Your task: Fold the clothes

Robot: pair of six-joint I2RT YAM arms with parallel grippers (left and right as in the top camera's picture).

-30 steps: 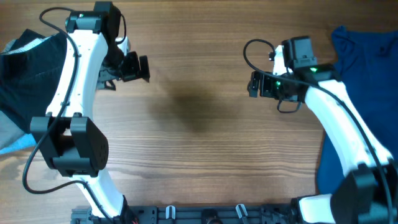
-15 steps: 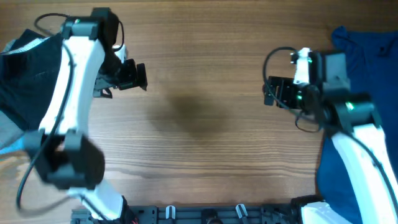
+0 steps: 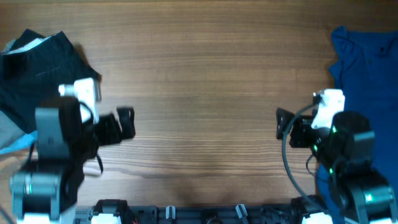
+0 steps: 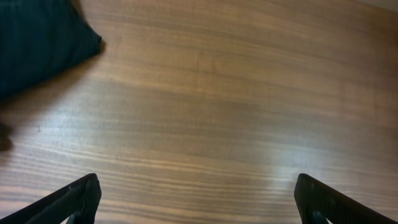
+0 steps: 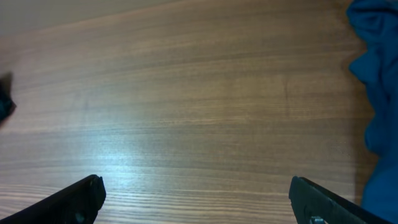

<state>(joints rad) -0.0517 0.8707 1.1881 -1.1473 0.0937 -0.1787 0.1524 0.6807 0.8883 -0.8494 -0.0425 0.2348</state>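
Note:
A dark navy garment (image 3: 34, 65) lies flat at the table's left edge; its corner shows in the left wrist view (image 4: 37, 43). A blue garment (image 3: 367, 68) lies crumpled at the right edge and shows in the right wrist view (image 5: 376, 81). My left gripper (image 3: 126, 122) is open and empty over bare wood at the lower left, to the right of the dark garment; its fingers show in the left wrist view (image 4: 199, 199). My right gripper (image 3: 283, 124) is open and empty at the lower right, left of the blue garment; its fingers show in the right wrist view (image 5: 199, 199).
The wooden table (image 3: 205, 81) runs between the two garments. A grey and light blue cloth edge (image 3: 12, 140) shows under the dark garment at the far left. A black rail with clips (image 3: 205, 214) runs along the front edge.
Both arms have drawn back from the upper middle of the table toward the front edge. Both grippers stay open and empty. The garments have not moved.

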